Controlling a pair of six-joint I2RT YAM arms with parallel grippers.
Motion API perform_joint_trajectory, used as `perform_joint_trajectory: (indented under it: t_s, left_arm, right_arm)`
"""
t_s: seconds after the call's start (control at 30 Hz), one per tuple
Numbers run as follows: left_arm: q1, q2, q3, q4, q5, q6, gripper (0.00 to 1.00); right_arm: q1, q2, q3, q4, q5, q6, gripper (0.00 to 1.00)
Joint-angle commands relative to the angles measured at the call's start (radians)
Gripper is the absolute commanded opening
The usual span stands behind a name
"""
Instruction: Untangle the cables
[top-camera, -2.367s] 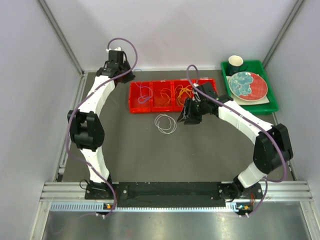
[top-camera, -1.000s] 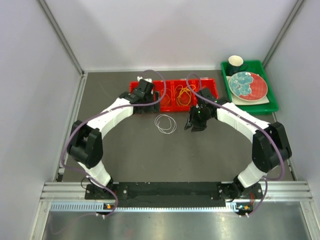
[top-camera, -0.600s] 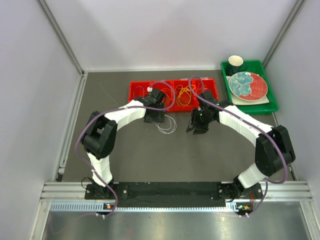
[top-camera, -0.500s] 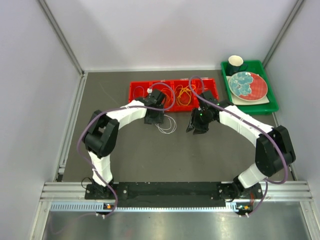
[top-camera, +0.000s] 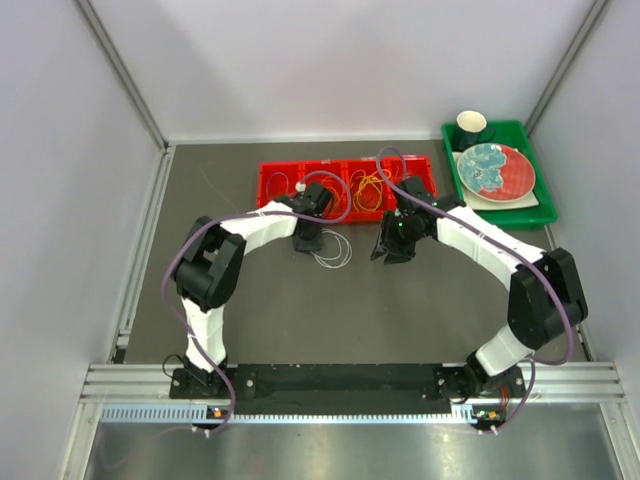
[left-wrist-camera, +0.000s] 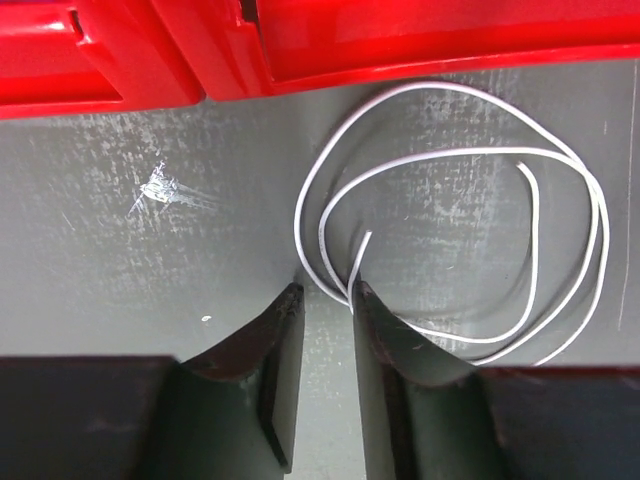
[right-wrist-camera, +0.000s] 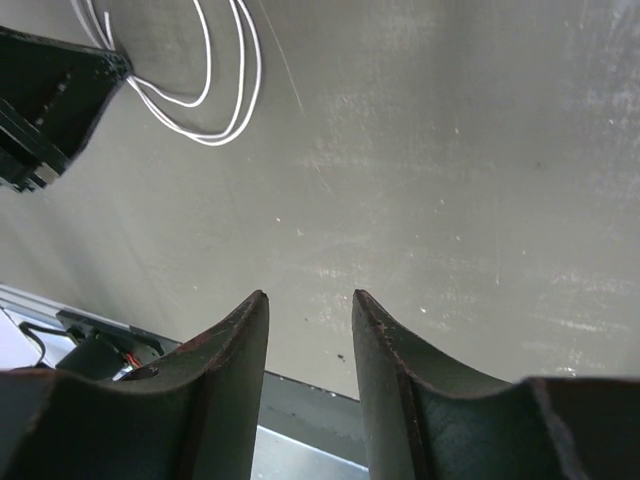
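A white cable (top-camera: 334, 250) lies coiled in loose loops on the dark table, just in front of the red tray (top-camera: 262, 190). In the left wrist view the cable (left-wrist-camera: 450, 230) fills the right half. My left gripper (top-camera: 308, 240) is low over the coil's left edge. Its jaws (left-wrist-camera: 325, 295) stand slightly apart, with the cable's edge and loose end at the right fingertip (left-wrist-camera: 362, 297). My right gripper (top-camera: 390, 252) hovers right of the coil, open and empty (right-wrist-camera: 307, 297). An orange-yellow cable (top-camera: 368, 188) lies in the tray. Other tray cables are partly hidden by the arms.
The red tray's front wall (left-wrist-camera: 400, 40) runs right behind the coil. A green tray (top-camera: 510, 223) at the back right holds a plate (top-camera: 495, 168) and a dark cup (top-camera: 472, 125). The right wrist view shows the cable (right-wrist-camera: 200, 90) and the left gripper (right-wrist-camera: 50, 100) at top left.
My left arm has swung from the back left corner over the red tray and down to the white coil's left edge. My right gripper has barely shifted.
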Motion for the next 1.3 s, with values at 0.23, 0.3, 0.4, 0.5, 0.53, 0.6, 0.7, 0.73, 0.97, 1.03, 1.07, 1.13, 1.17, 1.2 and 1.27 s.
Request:
perform_joint_trajectory:
  t_s: [0.23,0.3,0.4,0.5,0.53,0.6,0.7,0.73,0.97,1.03,1.07,1.13,1.17,1.2,1.27]
  left_arm:
    - [-0.013,0.040,0.041,-0.025,-0.032,0.020,0.00]
    - [-0.013,0.028,0.069,-0.051,-0.044,0.017,0.00]
    - [-0.013,-0.005,0.129,-0.118,-0.086,0.019,0.00]
    - [-0.014,-0.019,0.207,-0.211,-0.126,0.017,0.00]
    - [-0.013,-0.032,0.221,-0.226,-0.129,0.017,0.00]
    - [-0.013,-0.055,0.235,-0.235,-0.121,0.026,0.00]
    - [-0.013,-0.100,0.245,-0.238,-0.107,0.046,0.00]
    - [-0.013,-0.115,0.252,-0.246,-0.110,0.052,0.00]
    - [-0.008,-0.170,0.373,-0.340,-0.165,0.065,0.00]
    - [-0.005,-0.196,0.403,-0.344,-0.187,0.069,0.00]
    - [0.001,-0.206,0.426,-0.346,-0.190,0.071,0.00]
    - [0.010,-0.223,0.459,-0.362,-0.199,0.076,0.00]
    - [0.022,-0.224,0.501,-0.370,-0.202,0.077,0.00]
    - [0.028,-0.224,0.526,-0.381,-0.205,0.077,0.00]
    - [0.050,-0.220,0.610,-0.421,-0.208,0.077,0.00]
  right_arm:
    - [-0.005,0.022,0.042,0.009,-0.003,-0.001,0.36]
    - [-0.005,0.022,0.039,0.012,-0.003,0.001,0.36]
    - [-0.005,0.022,0.036,0.015,-0.003,0.004,0.36]
    - [-0.004,0.025,0.032,0.032,-0.017,0.009,0.36]
    - [-0.002,0.027,0.032,0.047,-0.033,0.007,0.36]
    - [0.007,0.031,0.043,0.060,-0.052,-0.002,0.36]
    - [0.024,0.033,0.068,0.089,-0.086,-0.016,0.36]
    - [0.027,0.031,0.074,0.093,-0.099,-0.014,0.36]
    - [0.033,0.019,0.080,0.144,-0.161,-0.016,0.37]
    - [0.038,0.002,0.071,0.179,-0.202,-0.022,0.39]
    - [0.039,-0.001,0.069,0.182,-0.208,-0.024,0.39]
    - [0.042,-0.013,0.071,0.196,-0.225,-0.025,0.40]
    - [0.042,-0.016,0.074,0.198,-0.228,-0.025,0.41]
    - [0.041,-0.018,0.074,0.198,-0.231,-0.025,0.41]
    - [0.042,-0.024,0.077,0.196,-0.233,-0.027,0.43]
